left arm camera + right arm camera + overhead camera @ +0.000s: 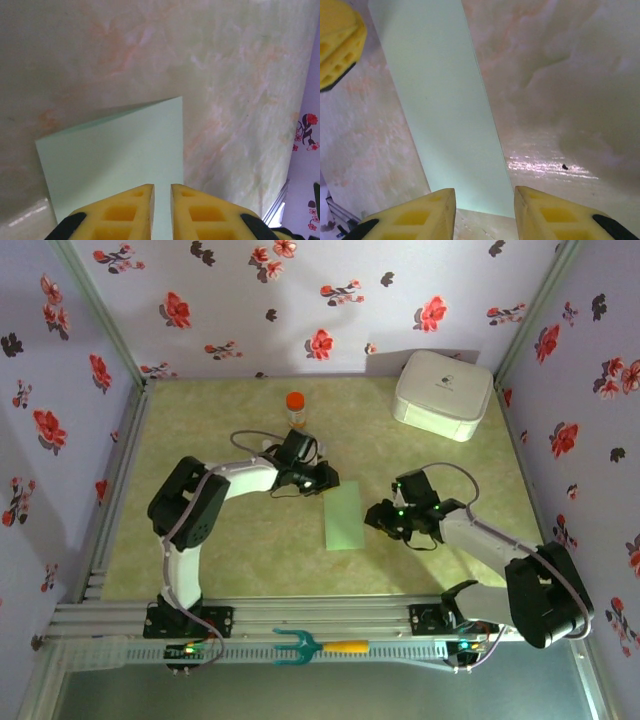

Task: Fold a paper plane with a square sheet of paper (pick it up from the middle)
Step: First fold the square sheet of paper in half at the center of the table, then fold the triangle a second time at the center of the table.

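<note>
The square sheet of paper (345, 517) lies mid-frame on the tabletop (230, 550), folded once into a narrow strip; I judge all later creases remain. The left pincer (326, 483) at its upper end is nearly closed, and I cannot tell whether it grips. The right pincer (385, 518) stands open and empty just beside its right edge.

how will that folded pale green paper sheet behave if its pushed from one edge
The thin pale green folded paper sheet lies flat, so likely light and floppy. On the glossy marbled table it would probably slide or buckle.
</note>
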Controlling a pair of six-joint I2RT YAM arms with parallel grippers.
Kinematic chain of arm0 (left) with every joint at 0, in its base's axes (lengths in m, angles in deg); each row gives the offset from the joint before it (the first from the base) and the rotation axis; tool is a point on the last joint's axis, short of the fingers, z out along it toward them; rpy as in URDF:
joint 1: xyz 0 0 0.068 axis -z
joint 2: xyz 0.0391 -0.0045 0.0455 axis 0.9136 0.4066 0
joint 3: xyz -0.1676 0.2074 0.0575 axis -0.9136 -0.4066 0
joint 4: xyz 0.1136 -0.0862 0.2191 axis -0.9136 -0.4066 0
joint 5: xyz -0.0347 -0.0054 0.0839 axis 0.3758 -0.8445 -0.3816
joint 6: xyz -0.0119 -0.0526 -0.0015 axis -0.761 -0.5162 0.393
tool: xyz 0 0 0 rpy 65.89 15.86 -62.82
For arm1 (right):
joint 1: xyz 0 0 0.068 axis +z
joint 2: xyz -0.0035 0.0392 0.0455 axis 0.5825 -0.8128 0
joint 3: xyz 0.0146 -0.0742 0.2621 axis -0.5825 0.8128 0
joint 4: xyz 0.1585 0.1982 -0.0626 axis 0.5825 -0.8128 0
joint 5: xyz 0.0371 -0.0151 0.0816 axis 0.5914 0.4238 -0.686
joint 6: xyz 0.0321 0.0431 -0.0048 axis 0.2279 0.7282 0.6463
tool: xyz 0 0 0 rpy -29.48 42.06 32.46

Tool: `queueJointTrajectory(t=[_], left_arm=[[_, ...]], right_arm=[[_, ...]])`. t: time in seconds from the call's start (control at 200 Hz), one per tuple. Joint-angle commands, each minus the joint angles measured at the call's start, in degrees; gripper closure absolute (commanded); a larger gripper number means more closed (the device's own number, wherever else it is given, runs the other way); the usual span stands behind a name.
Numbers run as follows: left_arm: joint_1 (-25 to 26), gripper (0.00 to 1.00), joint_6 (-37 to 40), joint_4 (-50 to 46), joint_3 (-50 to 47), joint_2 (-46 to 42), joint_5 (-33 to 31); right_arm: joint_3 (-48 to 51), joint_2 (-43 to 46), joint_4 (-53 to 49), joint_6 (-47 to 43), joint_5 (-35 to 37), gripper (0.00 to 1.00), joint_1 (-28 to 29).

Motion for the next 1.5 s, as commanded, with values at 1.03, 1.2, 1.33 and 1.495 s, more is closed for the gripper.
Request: queueJointTrajectory(t=[1.03,1.2,1.33,1.495], left_arm=[[-1.74,0.84,-3.6,8.21,-8.04,4.82,1.02],[-1.75,0.84,-3.27,7.5,-7.57,4.81,0.99],[-1.74,0.84,-3.08,7.3,-7.45,4.72,0.97],[-1.74,0.84,-3.15,7.34,-7.45,4.79,0.99]], right_arm=[[2.92,-6.96,4.25,3.6,-10.82,0.56,0.92],[3.36,-7.57,5.41,4.24,-11.11,0.58,1.1],[3.63,-8.4,6.04,4.22,-11.42,0.58,1.1],[3.77,-9.39,9.04,5.0,-13.23,0.59,1.27]])
